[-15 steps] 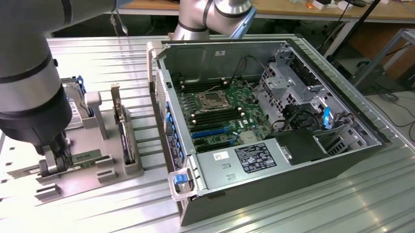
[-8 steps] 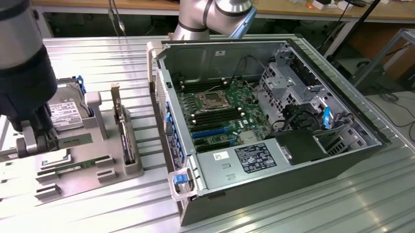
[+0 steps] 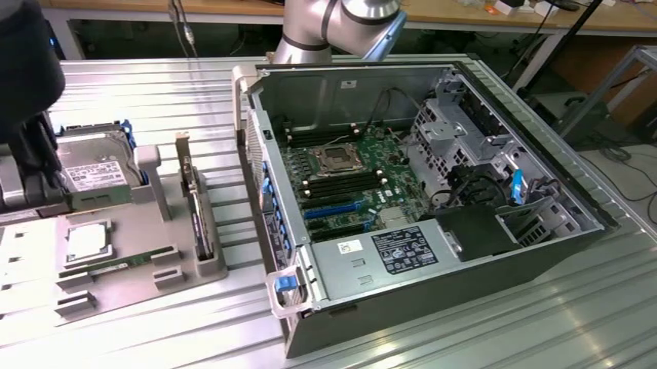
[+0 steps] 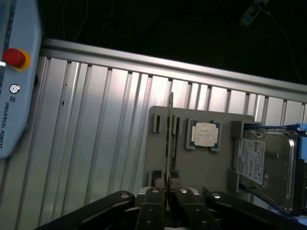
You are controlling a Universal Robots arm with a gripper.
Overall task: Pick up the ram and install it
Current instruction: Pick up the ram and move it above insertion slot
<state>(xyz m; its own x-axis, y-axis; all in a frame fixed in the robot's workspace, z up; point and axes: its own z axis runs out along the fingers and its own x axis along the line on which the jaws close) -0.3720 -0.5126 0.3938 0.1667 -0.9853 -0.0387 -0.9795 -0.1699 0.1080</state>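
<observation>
A ribbed metal table (image 3: 154,84) carries an open computer case (image 3: 328,96) lying on its side, its motherboard (image 3: 359,181) facing up. The grey arm (image 3: 328,27) enters above the case in the exterior view and reaches toward the exterior view's left. There a grey tray (image 4: 218,167) sits close beside the case. In the tray, a silver hard drive (image 3: 95,175) lies at the far end and an expansion card (image 3: 198,211) stands upright on the side nearest the case. A CPU (image 4: 205,134) lies flat beside the drive, and a thin green stick (image 3: 113,266) rests just beside the CPU. In the wrist view the gripper (image 4: 167,184) is over the tray with its two fingers pressed together on the middle of the ram (image 4: 169,139). The ram is seen edge-on as a narrow green strip. It runs out from the fingertips, between two dark slots of the tray and near the CPU.
</observation>
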